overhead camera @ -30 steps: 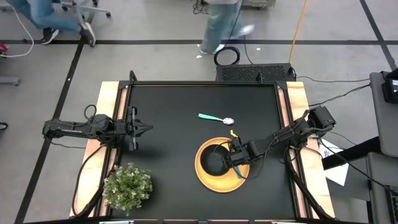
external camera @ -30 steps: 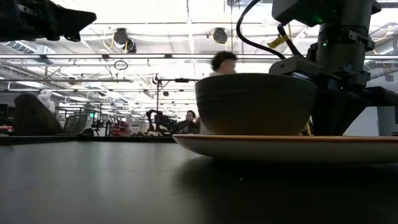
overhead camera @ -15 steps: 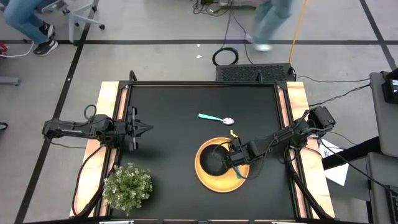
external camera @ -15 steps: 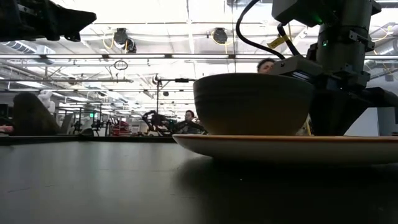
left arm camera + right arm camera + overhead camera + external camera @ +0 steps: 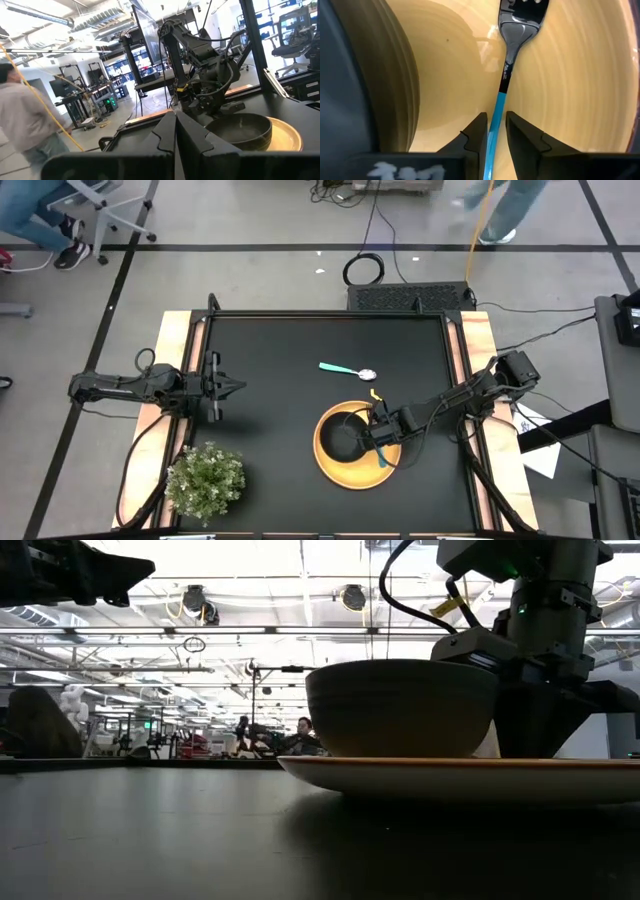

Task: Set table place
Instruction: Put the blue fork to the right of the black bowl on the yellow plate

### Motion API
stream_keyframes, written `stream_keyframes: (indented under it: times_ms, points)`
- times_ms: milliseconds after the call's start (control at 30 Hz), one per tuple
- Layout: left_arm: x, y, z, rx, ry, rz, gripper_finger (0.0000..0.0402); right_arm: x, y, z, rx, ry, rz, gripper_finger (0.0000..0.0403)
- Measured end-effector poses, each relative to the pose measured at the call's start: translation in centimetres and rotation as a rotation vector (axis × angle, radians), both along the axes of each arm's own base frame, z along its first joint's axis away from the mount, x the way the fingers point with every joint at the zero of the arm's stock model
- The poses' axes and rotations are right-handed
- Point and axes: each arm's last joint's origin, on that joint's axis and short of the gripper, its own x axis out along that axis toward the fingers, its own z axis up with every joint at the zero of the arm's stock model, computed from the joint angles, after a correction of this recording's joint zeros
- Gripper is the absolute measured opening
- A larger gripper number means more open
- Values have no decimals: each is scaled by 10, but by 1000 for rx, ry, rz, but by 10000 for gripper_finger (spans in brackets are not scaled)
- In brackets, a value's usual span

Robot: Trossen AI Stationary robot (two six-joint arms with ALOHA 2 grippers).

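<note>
The round yellow plate (image 5: pixel 356 467) lies on the black table (image 5: pixel 280 350), right of centre near the front. The black bowl (image 5: pixel 343 441) stands on the plate's left part and also shows in the low view (image 5: pixel 400 708). My right gripper (image 5: pixel 380 436) is low over the plate, just right of the bowl, slightly open around the teal-handled fork (image 5: pixel 506 65). The teal-handled spoon (image 5: pixel 348 370) lies flat on the table beyond the plate. My left gripper (image 5: pixel 232 387) is shut and empty, above the table's left side. My right gripper has the fork's teal handle (image 5: pixel 495 122) loose between its two fingers (image 5: pixel 475 134), which lie along the fork. The metal head (image 5: pixel 520 22) reaches out past the fingertips, low over the plate's inner face beside the bowl. Whether the head rests on the plate, I cannot tell.
A green bushy potted plant (image 5: pixel 205 480) stands at the table's near left corner. Light wooden strips (image 5: pixel 170 360) run along the left and right sides. People move about on the floor beyond the far edge.
The bowl has slid a little toward the table's left on the plate. My right gripper stays low beside it with the fork.
</note>
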Motion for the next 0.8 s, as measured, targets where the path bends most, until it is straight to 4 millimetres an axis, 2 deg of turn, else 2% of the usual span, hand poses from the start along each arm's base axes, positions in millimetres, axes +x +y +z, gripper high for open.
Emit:
stream_keyframes:
  times_ms: [233, 800]
  points:
    - [0, 0, 0, 0, 0, 0, 19, -3, 0, 9, 10, -28, 0, 65]
    - [0, -1, 0, 5, -1, -28, 19, -5, -2, 10, -17, -9, -1, 65]
